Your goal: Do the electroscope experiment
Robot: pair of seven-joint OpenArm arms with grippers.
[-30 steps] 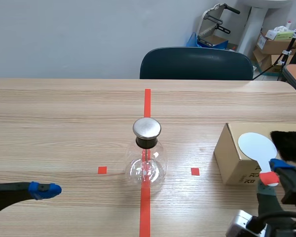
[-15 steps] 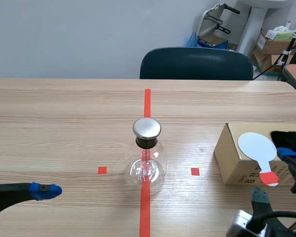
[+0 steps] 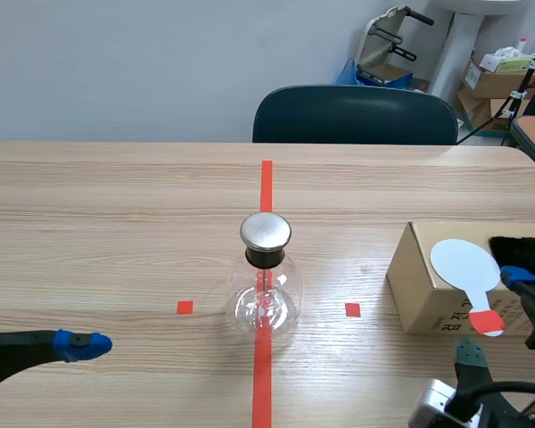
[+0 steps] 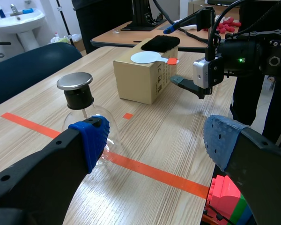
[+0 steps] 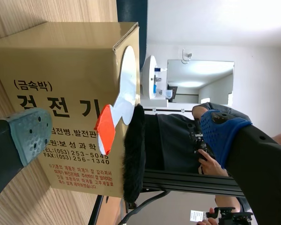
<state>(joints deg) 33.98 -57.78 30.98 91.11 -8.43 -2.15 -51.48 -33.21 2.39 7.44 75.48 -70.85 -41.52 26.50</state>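
Bright, even room light glints off the metal cap [image 3: 266, 231].

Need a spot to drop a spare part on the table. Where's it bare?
Bare: far strip of the table beyond the flask, and the stretch between flask and left pincer. Narrower gap between flask and cardboard box. Crowded: box top, holding paddle and fur, with the right pincer open at the paddle's handle.

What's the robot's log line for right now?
left gripper: open | right gripper: open astride paddle handle | paddle: on box beside fur | electroscope: mid-table, untouched
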